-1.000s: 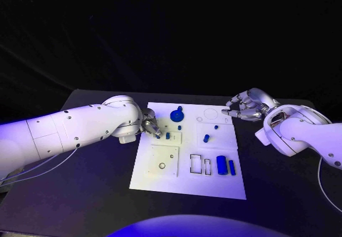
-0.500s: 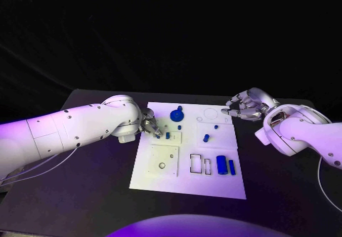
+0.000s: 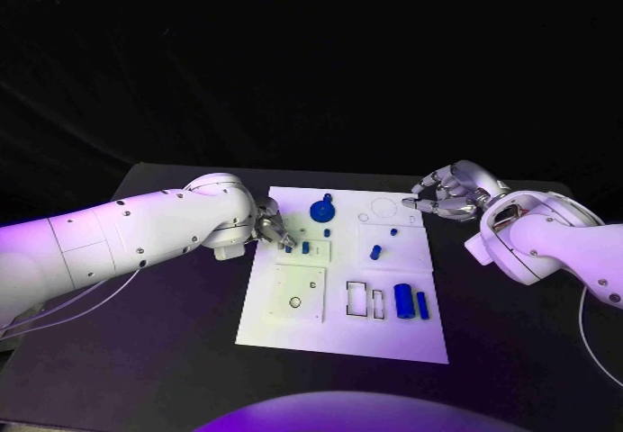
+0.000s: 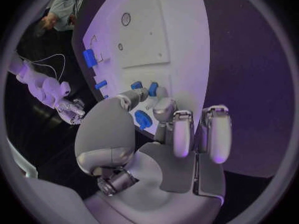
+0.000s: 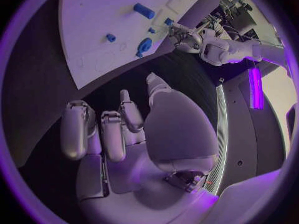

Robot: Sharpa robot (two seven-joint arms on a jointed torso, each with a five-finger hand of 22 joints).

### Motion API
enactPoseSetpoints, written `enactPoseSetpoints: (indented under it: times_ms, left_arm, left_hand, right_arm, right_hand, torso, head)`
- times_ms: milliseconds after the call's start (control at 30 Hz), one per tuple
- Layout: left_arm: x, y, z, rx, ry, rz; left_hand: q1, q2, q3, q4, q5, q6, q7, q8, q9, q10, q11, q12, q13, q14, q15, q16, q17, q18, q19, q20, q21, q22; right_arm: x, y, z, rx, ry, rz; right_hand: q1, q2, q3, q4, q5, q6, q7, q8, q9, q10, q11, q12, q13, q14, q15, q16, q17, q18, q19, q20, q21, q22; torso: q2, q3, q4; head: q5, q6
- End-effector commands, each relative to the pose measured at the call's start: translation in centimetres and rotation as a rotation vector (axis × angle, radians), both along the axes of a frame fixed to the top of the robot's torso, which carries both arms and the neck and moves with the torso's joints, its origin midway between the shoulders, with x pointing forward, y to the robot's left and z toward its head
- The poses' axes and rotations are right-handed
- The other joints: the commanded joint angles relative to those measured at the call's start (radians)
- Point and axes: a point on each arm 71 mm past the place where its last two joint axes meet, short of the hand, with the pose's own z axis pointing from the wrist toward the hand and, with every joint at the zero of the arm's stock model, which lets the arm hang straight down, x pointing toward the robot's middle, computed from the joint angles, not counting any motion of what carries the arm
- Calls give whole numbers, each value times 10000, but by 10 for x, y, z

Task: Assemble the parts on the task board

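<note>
The white task board (image 3: 340, 337) lies in the middle of the black table. My left hand (image 3: 273, 228) reaches over its left edge. In the left wrist view the thumb and a finger (image 4: 164, 106) close around a small blue part (image 4: 152, 88) standing in the board (image 4: 162, 30). A blue round disc (image 3: 322, 211) sits just behind that hand. A blue peg (image 3: 374, 252) stands mid-board, while a blue cylinder (image 3: 404, 301) and a slim blue bar (image 3: 422, 304) lie at the right. My right hand (image 3: 448, 193) hovers at the board's far right corner, holding nothing.
Empty outlined slots (image 3: 357, 299) and a square plate with a hole (image 3: 296, 292) mark the board's near half. Bare black table (image 3: 169, 342) surrounds the board. In the right wrist view my right hand (image 5: 124, 134) hangs above dark tabletop beside the board (image 5: 93, 15).
</note>
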Motion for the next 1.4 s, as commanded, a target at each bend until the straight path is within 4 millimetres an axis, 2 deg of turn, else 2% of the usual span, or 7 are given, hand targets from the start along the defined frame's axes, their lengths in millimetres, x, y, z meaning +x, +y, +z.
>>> enactPoseSetpoints:
  times_ms: [33, 200, 333, 567, 767, 1000, 1400]
  left_arm:
    - [0, 0, -1, 111, -14, -12]
    - [0, 0, 0, 65, -71, 8]
    - [1, 1, 0, -7, -148, 47]
    - [3, 4, 5, -586, -569, 432]
    - [5, 7, 16, -1512, -1296, 670]
    - [6, -4, 31, -3665, -2434, 342]
    - [2, -47, 47, -3609, -5250, -3675]
  left_hand:
    - [-6, -73, -358, 179, 192, 43, 53, 17, -33, 13, -61, 58, -1, 1021, -72, 36, 2635, -148, 703, -89, -26, 2375]
    - [4, -160, -1148, 602, 660, 67, 63, 75, -76, 23, -44, 77, -11, 1021, -80, 36, 2635, -149, 704, -94, -31, 2381]
    - [70, -132, -1933, 1095, -77, 74, 80, 111, -130, 31, -36, 94, -17, 1021, -71, 36, 2635, -150, 709, -93, -32, 2390]
    - [-81, 55, -2395, 1156, -193, 41, 82, 98, -186, 18, -39, 87, -40, 1021, -58, 36, 2635, -148, 708, -85, -41, 2392]
    - [180, 251, -2687, 1139, 649, -507, 189, -120, -307, -449, 13, -366, -562, 1021, 54, 36, 2635, -83, 562, 7, -299, 2290]
    - [1240, 303, -2779, 1096, 1607, -1900, 742, -837, -756, -2640, 473, -2562, -3153, 818, 433, -402, 1877, 257, -244, 340, -1764, 1688]
    - [3860, -101, -1536, 106, 236, -1804, 1331, -2211, -2188, -4630, 1112, -4755, -5225, -1084, 1011, -2696, -1584, 1068, -2670, 929, -6154, -90]
  right_arm:
    - [0, 0, 0, -13, -42, 82]
    - [0, 0, 0, -14, -40, 84]
    - [0, 0, 0, -14, -41, 82]
    - [0, 0, 0, -11, -45, 82]
    - [0, 0, -1, -9, -50, 71]
    - [0, -1, -1, -1, -96, 33]
    - [0, -1, 0, 39, -210, 91]
  right_hand:
    - [-135, 15, -74, 15, -44, -81, -5, 50, 17, -57, -19, -68, -11, 708, -93, -67, 1202, 190, -73, 3, -53, 1054]
    - [-135, 15, -74, 15, -44, -81, -5, 50, 17, -57, -19, -68, -11, 708, -93, -67, 1202, 190, -73, 3, -53, 1054]
    - [-155, 18, -92, 17, -37, -84, -4, 51, 19, -64, -19, -75, -20, 708, -92, -68, 1200, 190, -70, 4, -52, 1056]
    - [-175, 24, -110, 17, -21, -86, -4, 53, 21, -57, -19, -66, -10, 709, -92, -68, 1202, 189, -68, 4, -52, 1057]
    - [-183, 30, -118, 15, -8, -87, -4, 54, 22, -59, -19, -69, -14, 710, -92, -66, 1207, 191, -73, 4, -61, 1052]
    - [-193, 47, -130, 11, 28, -89, -4, 57, 25, -65, -19, -76, -25, 712, -92, -66, 1212, 188, -65, 4, -52, 1060]
    - [-51, 119, -116, -20, 267, -88, -13, 84, 47, -296, -28, -356, -364, 701, -99, -94, 1158, 203, -88, 0, -126, 1026]
  torso:
    - [6, -5, 5]
    - [-2, -4, 0]
    - [4, -12, 2]
    - [-7, -10, 6]
    - [-4, -5, -1]
    - [1, -7, 1]
    - [11, -8, -13]
  head:
    - [-5, -6]
    - [3, -11]
    - [-4, -5]
    - [-2, 4]
    - [12, 54]
    - [-28, 92]
    - [-109, 179]
